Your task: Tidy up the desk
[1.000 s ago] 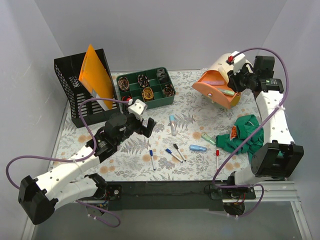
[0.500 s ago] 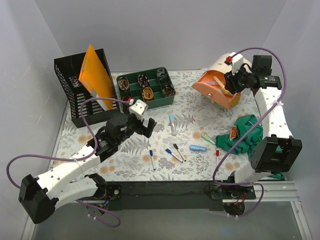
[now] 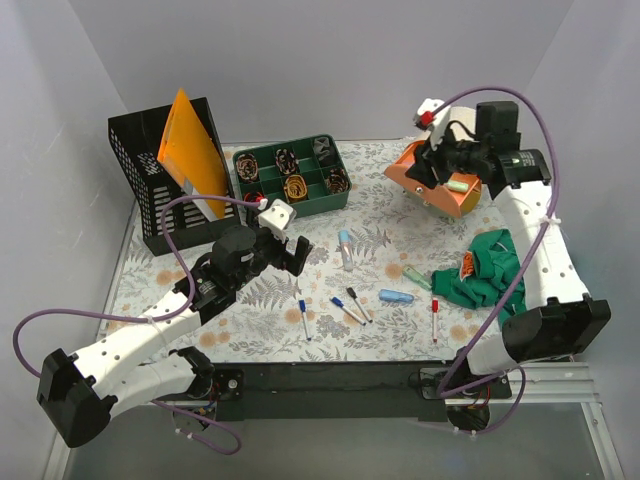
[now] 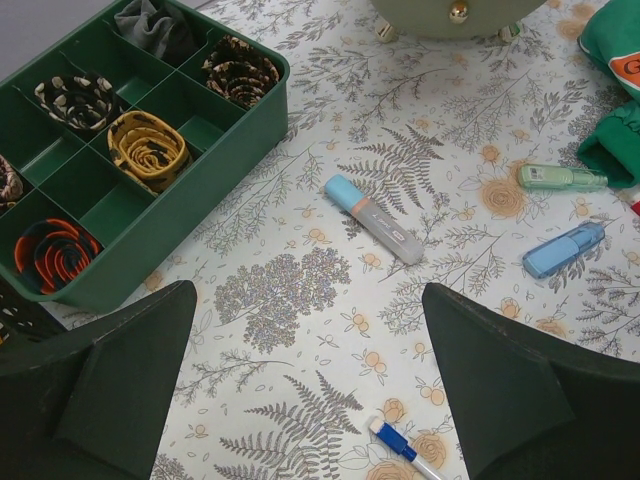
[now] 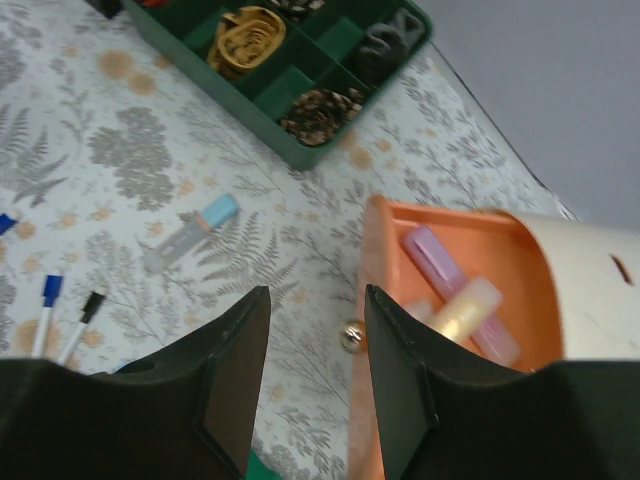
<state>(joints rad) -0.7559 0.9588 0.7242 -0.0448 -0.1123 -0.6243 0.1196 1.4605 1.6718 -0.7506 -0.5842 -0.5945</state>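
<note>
Pale desk [image 3: 260, 335] printed with ferns and flowers: left gripper [image 4: 310, 395] spread wide, empty, beside dark green compartment tray [image 4: 210, 215]; right gripper [image 5: 317, 378] slightly parted, empty, above open orange plastic drawer [image 5: 372, 260].

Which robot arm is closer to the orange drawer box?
Right. The right tool hovers above the orange plastic drawer box; the left tool is far off, by the green compartment tray.

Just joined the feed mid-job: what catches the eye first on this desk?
The bright orange folder standing in the black mesh holder at the far left corner stands out most. At the far right, an orange drawer sits pulled out of its cream case, with the right gripper open over it. Between them, pens lie scattered on the fern-printed desk, near a crumpled green cloth.
</note>
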